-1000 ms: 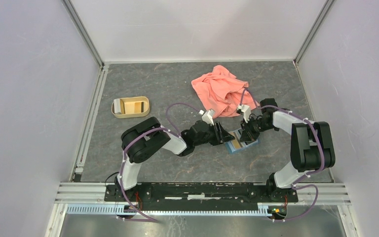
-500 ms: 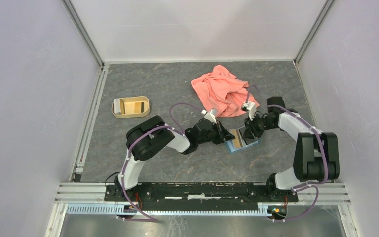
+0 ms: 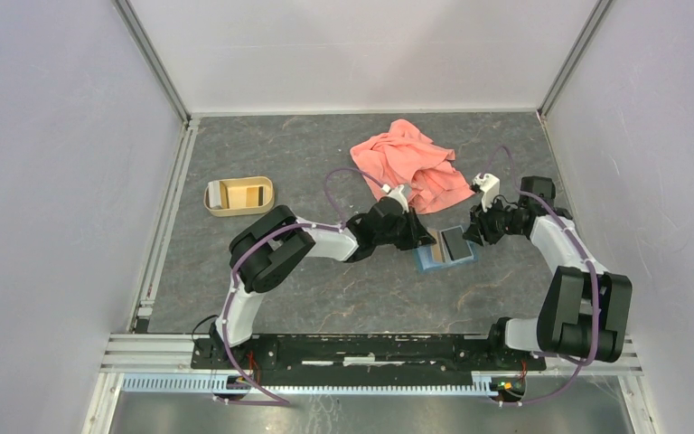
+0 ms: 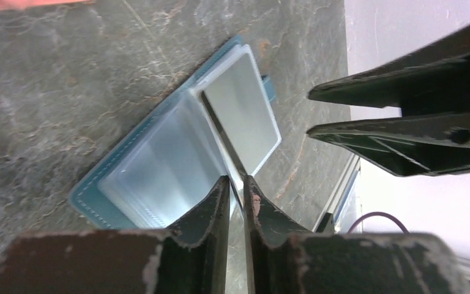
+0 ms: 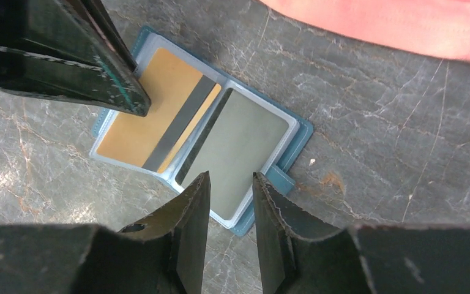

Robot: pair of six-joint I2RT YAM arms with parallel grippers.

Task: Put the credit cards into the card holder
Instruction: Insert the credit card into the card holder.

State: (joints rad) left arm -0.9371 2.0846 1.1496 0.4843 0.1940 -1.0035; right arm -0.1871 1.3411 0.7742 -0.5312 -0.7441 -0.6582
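Observation:
The teal-blue card holder lies open on the grey table between my two grippers. In the right wrist view an orange-gold credit card with a dark stripe sits in the holder's left clear sleeve, and the right sleeve looks grey. My left gripper is shut, its tips resting over the left sleeve, and it also shows in the left wrist view. My right gripper is slightly open and empty, just above the holder's right edge. Other cards show in the right sleeve and in the tan tray.
A salmon-pink cloth lies just behind the holder. A tan oval tray stands at the far left. Enclosure walls with metal rails border the table on three sides.
My right gripper has pulled back to the right off the holder. My left gripper has shifted right onto the holder's left side. The holder now lies open and uncovered.

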